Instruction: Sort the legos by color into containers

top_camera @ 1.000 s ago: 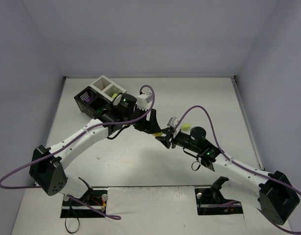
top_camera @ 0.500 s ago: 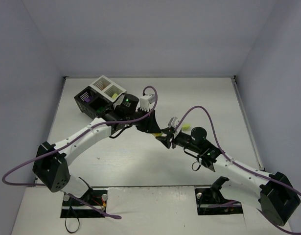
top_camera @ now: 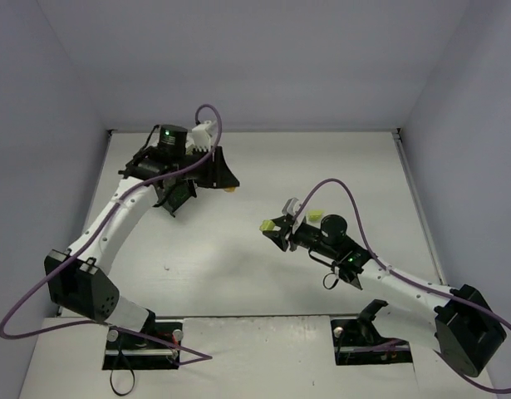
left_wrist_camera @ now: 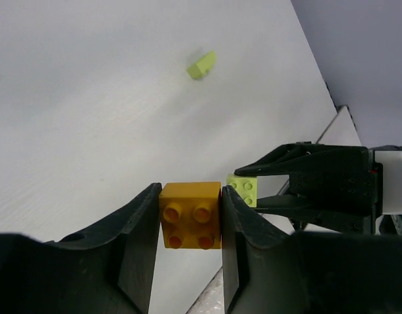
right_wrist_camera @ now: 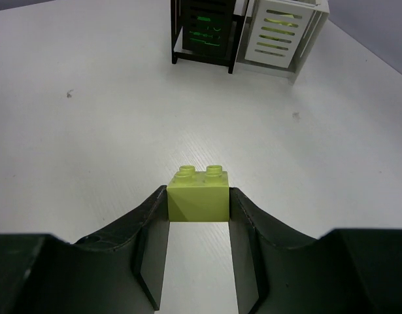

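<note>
Holding two legos mid-sort. Orange-yellow brick (left_wrist_camera: 191, 216) clamped in left pincer (left_wrist_camera: 191, 196), lifted off surface (left_wrist_camera: 89, 98). Lime-green brick (right_wrist_camera: 197, 195) clamped in right pincer (right_wrist_camera: 199, 203), also aloft. Containers (right_wrist_camera: 279, 49) far ahead of right pincer: green glints inside black bin (right_wrist_camera: 202, 26), lime inside white bin (right_wrist_camera: 299, 29), so some sorting likely done. Loose lime brick (left_wrist_camera: 202, 65) lies beyond left pincer, unsorted. Both held bricks not yet dropped.

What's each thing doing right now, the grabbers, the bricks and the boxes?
left gripper: shut on orange brick
right gripper: shut on lime brick
loose lime brick: lying on table, untouched
black bin: upright, green showing through slats
white bin: upright, lime showing through slats
</note>
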Motion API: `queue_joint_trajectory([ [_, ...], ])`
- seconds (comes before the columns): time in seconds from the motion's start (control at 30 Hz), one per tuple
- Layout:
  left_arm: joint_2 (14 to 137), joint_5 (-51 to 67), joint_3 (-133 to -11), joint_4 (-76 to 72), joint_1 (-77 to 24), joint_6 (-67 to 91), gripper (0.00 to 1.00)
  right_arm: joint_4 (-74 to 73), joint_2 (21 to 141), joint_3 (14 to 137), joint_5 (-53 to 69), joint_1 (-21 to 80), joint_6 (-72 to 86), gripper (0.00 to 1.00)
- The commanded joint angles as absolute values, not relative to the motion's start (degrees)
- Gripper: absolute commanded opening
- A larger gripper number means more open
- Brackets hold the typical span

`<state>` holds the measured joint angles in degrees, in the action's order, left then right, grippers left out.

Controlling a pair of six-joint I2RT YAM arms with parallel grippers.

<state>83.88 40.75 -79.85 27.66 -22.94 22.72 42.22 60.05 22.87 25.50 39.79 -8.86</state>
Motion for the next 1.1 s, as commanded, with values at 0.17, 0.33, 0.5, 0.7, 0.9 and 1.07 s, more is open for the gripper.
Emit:
queue_joint_trajectory([
  [0.17, 88.41, 15.44, -97.90, 35.25, -16.09, 15.03, 0.17, 47.02, 60.82, 24.08, 23.91, 39.64, -8.17, 0.00],
  [0.33, 95.18, 2.13, -102.91, 29.02, -11.34, 13.28, 0.17, 46.50, 60.82, 24.34, 23.20, 39.64, -8.17, 0.00],
  [0.5, 102.11, -3.43, -106.25, 25.93, -8.53, 12.39, 0.17, 45.88, 60.82, 24.70, 23.03, 39.64, -8.35, 0.00],
  [0.7, 110.37, -4.22, -113.02, 25.05, -6.86, 10.64, 0.17, 45.00, 61.35, 25.22, 23.55, 39.64, -8.53, 0.00],
  [0.9, 117.58, -5.36, -118.90, 25.22, -5.63, 9.93, 0.23, 44.83, 61.17, 25.22, 24.17, 39.81, -8.53, 0.00],
  [1.07, 121.90, -5.19, -123.13, 27.77, -5.45, 9.76, 0.38, 44.65, 61.52, 25.31, 24.17, 39.81, -8.70, 0.00],
])
